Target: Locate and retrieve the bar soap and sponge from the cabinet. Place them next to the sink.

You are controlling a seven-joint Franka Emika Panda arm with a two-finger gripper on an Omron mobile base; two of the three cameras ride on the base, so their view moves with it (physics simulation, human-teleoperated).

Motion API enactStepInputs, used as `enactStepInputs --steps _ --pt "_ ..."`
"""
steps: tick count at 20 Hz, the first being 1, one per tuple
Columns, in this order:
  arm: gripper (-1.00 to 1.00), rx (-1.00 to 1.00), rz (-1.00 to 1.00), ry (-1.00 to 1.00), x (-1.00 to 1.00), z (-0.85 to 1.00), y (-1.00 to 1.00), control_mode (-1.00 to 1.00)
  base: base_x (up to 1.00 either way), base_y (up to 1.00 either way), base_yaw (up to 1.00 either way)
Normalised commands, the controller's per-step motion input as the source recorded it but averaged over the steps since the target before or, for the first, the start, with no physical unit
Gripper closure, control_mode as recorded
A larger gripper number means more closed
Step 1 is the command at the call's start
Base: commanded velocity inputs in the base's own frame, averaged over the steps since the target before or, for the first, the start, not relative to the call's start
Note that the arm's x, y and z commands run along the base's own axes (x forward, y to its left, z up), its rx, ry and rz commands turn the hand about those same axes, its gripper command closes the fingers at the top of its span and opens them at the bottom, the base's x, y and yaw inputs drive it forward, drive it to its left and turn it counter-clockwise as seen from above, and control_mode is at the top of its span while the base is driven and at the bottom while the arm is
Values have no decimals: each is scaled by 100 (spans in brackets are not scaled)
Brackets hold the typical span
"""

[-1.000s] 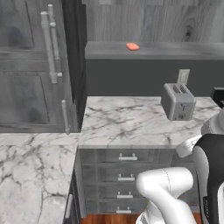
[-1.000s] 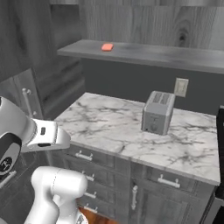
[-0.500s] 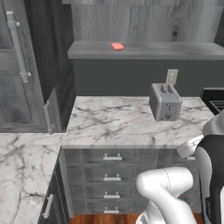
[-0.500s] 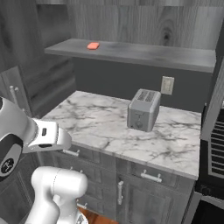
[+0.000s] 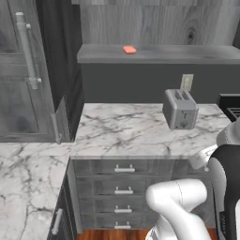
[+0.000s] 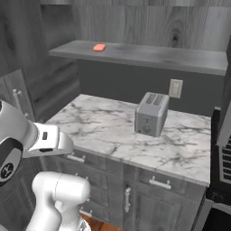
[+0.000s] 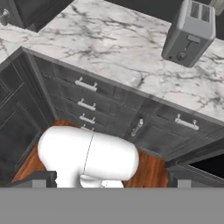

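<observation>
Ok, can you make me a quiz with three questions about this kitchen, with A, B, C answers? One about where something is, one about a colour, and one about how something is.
1. Where is the soap?
A. on the cabinet shelf
B. on the counter
C. on the floor

2. What colour is the soap?
A. green
B. salmon-pink
C. white

3. How is the toaster standing?
A. tipped on its side
B. upside down
C. upright on the counter

Answers:
1. A, the soap lies flat on the grey shelf above the counter in both base views.
2. B, it shows as a small pink block against the grey shelf.
3. C, its slots face up and its base sits on the marble, as the hand view also shows.
</observation>
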Motion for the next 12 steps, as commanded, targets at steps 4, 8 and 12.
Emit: enactStepInputs --steps 4,8,12 --pt "-100 0 0 0 0 0 0 100 35 16 -1" --pt "-100 0 0 0 0 0 0 100 37 1 2" --pt "-100 0 0 0 0 0 0 100 46 -4 4"
